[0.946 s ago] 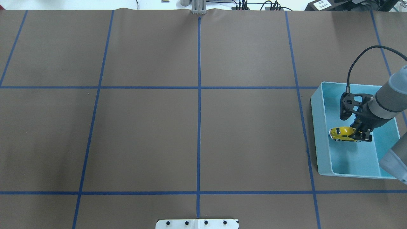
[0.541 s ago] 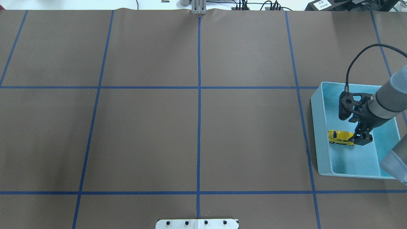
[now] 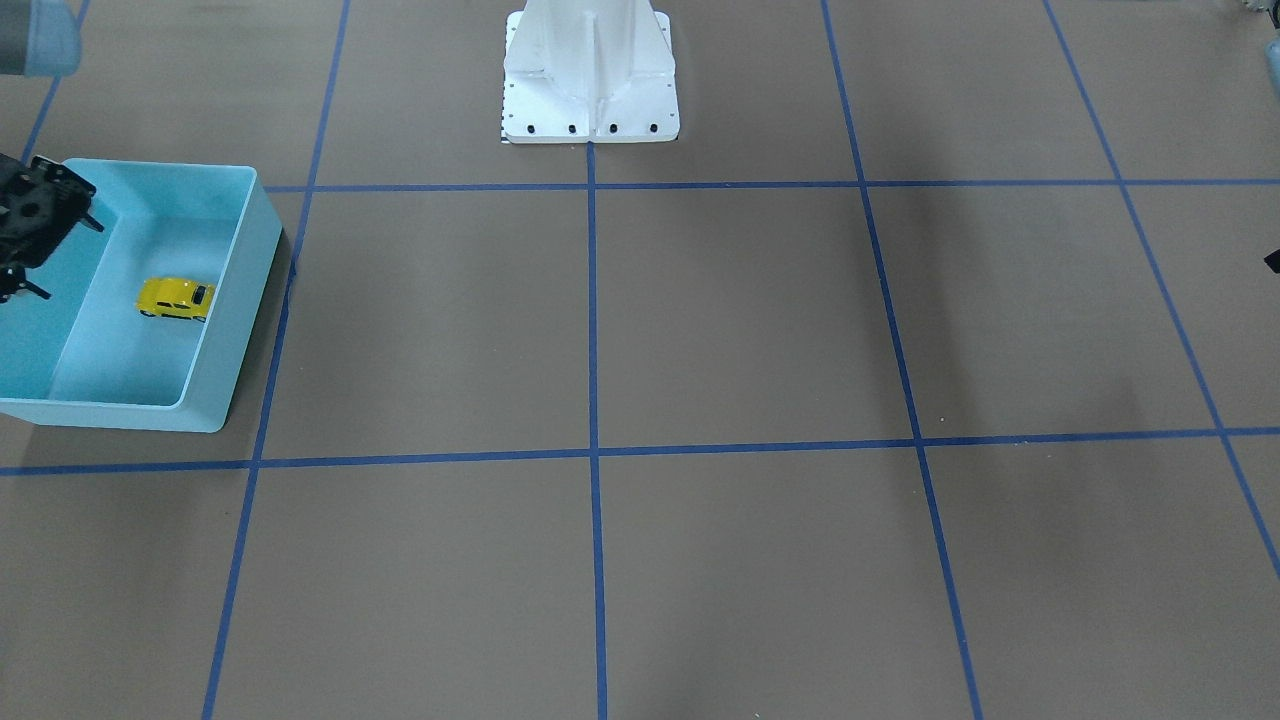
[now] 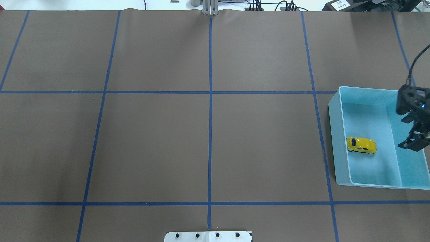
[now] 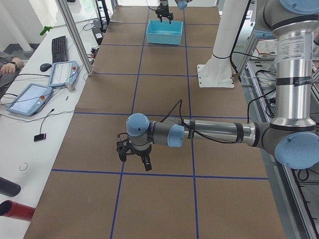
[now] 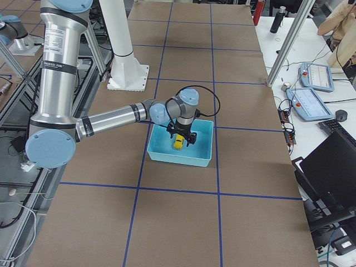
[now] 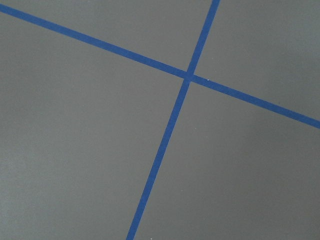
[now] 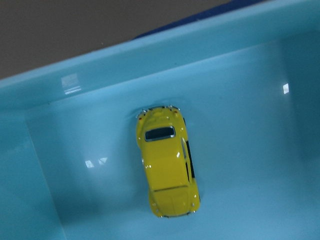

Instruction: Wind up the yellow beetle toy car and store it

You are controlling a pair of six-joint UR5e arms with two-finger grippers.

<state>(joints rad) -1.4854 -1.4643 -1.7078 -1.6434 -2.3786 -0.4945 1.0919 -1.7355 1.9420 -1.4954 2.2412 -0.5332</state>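
Observation:
The yellow beetle toy car [image 4: 361, 145] lies free on its wheels on the floor of the light blue bin [image 4: 334, 134], near its left wall. It also shows in the front view [image 3: 175, 298] and lies in the middle of the right wrist view [image 8: 167, 167]. My right gripper [image 4: 416, 143] is open and empty above the bin, to the right of the car, partly cut off by the view's edge. My left gripper [image 5: 134, 160] hovers open well above bare table far from the bin.
The bin [image 3: 235, 300] stands at the table's right end on brown paper with blue tape lines [image 7: 170, 130]. The white robot base [image 3: 590, 80] stands at the table's near edge. Operator tablets [image 5: 30, 97] lie beyond the far edge.
My right gripper held the car above the bin, set it down on the floor and opened. It has since pulled up and to the right, away from the car.

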